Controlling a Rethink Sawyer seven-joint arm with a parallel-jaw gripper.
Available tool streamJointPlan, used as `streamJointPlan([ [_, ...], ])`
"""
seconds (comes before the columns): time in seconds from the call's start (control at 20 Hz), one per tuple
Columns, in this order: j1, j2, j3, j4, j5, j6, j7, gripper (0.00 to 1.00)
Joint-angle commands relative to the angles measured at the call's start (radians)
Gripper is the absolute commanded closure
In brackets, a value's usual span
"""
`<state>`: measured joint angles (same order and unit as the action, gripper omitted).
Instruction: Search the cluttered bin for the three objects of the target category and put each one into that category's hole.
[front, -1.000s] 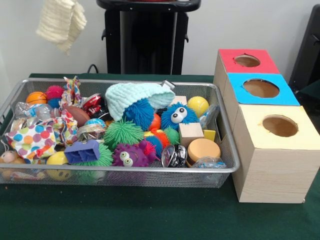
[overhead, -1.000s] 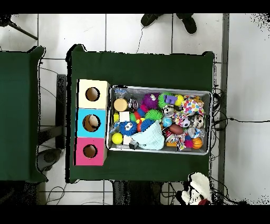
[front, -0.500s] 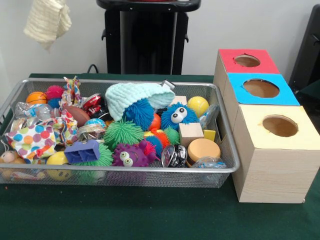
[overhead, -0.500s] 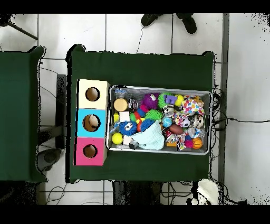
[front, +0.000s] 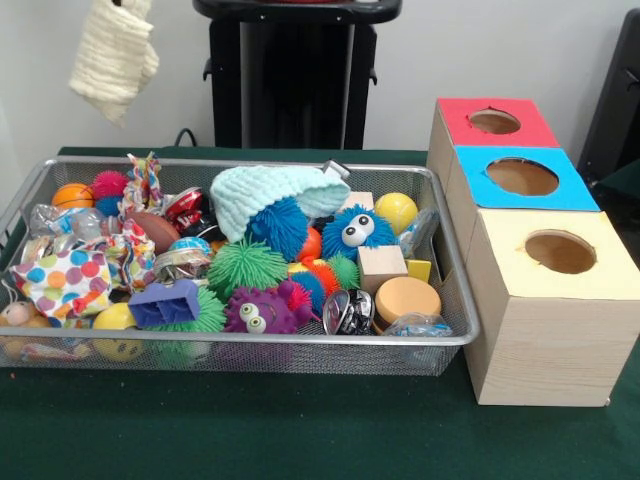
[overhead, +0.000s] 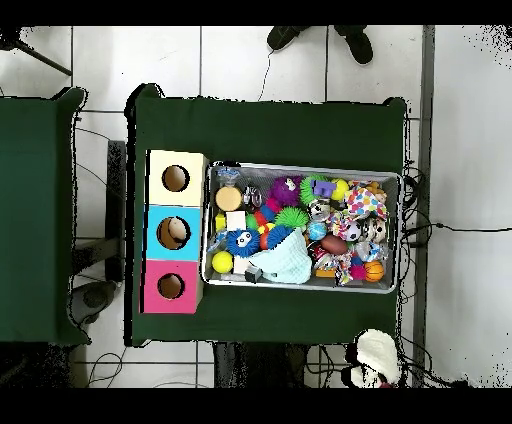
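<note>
A cream knitted cloth (front: 115, 55) hangs in the air above the far left corner of the wire bin (front: 250, 340). Its top runs out at the picture's top edge, where only a dark tip of my gripper (front: 128, 4) shows, shut on the cloth. From overhead the cloth (overhead: 376, 352) sits outside the bin's rim (overhead: 300, 167), off the table's edge. To the side stand the red box (front: 497, 122), blue box (front: 522, 176) and pale yellow box (front: 560, 252), each with a round hole on top. A mint knitted cloth (front: 265, 195) lies in the bin.
The bin is packed with spiky rubber balls, a blue googly-eyed ball (front: 357, 232), wooden blocks (front: 381, 266), a yellow ball (front: 396, 211), a small basketball (front: 72, 195), a dotted cloth (front: 62, 280) and foil wrappers. A person's shoes (overhead: 318, 40) show beyond the table.
The hanging cream cloth swung left and up, then came back right and a little lower. Nothing in the bin or the boxes has moved.
</note>
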<state>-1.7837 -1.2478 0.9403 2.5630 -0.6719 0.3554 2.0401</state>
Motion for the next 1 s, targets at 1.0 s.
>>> streamJointPlan([
  [1.0,0.274,0.015,-0.297,-0.008,-0.185,-0.130,0.192,1.00],
])
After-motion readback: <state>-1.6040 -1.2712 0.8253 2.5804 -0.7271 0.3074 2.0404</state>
